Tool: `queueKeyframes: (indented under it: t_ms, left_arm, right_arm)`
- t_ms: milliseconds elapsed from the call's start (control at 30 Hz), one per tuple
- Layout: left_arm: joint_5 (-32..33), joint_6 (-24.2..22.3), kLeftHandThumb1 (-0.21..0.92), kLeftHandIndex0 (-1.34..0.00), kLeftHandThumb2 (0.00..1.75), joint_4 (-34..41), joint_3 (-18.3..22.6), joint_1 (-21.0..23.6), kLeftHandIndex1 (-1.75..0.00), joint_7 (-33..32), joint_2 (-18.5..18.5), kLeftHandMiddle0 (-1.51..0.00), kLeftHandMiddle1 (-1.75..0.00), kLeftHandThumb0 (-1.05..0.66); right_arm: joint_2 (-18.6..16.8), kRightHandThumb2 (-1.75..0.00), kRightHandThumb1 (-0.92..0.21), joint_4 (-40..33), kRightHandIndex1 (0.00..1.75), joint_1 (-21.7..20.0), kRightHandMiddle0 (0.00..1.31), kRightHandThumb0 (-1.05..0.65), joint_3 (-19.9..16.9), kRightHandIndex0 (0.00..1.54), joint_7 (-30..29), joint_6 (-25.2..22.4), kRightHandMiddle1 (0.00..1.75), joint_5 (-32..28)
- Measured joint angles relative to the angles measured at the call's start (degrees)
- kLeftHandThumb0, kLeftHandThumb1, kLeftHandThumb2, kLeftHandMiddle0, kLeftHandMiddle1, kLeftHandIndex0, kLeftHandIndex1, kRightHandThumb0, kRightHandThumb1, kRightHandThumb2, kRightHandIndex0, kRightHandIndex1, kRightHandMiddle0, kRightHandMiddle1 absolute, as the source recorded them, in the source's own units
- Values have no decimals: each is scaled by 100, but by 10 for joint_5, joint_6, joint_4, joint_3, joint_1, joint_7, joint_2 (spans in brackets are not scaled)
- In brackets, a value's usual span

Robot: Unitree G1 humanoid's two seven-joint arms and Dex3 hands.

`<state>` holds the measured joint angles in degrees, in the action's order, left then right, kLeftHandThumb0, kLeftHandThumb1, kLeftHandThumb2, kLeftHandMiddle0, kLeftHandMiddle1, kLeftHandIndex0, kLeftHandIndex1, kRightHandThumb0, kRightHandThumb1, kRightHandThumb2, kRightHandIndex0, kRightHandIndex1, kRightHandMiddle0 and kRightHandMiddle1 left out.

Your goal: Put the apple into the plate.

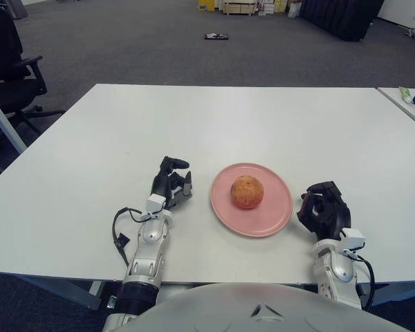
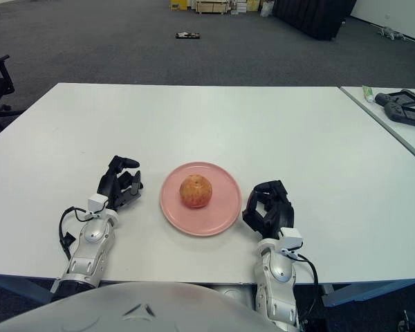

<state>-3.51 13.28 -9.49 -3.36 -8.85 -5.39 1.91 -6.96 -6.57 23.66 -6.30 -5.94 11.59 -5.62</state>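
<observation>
Closest in, the robot's own pale torso [image 1: 263,311] fills the bottom edge, and just above it both forearms reach onto the white table [image 1: 228,117]. The right hand [image 1: 323,207] sits just beside the right rim of the pink plate [image 1: 277,207], its dark fingers curled inward into a loose fist with nothing inside them. The left hand [image 1: 171,183] is over on the other side, a little off the plate's left rim, fingers bent but relaxed, holding nothing either. And there's the apple [image 1: 247,191], reddish-yellow, sitting on the plate, slightly left of its middle, clear of both hands. Farther back, a black office chair [image 1: 10,69] stands off the table's left corner, and a second table [image 1: 404,104] edges in at right with a dark device [image 2: 404,108] on it.
</observation>
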Motion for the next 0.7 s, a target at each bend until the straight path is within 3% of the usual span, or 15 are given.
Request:
queueKeyframes:
  t_ms: [367, 500, 700]
  left_arm:
    - [-1, 19, 58, -41, 100, -14, 3, 0, -175, 0, -1, -69, -175, -40]
    - [1, 23, 40, -43, 121, -17, 7, 0, -175, 0, 0, -60, -169, -11]
    - [13, 22, 34, -42, 127, -15, 13, -1, -175, 4, 3, -62, -163, -2]
  right_arm:
    - [1, -109, -51, 0, 175, -1, 46, -42, 0, 108, 5, -2, 175, -3]
    - [2, -109, -51, 0, 175, -2, 46, -42, -1, 108, 4, -5, 175, -3]
    - [2, -110, -50, -2, 175, -5, 47, -42, -1, 110, 4, -12, 175, -1]
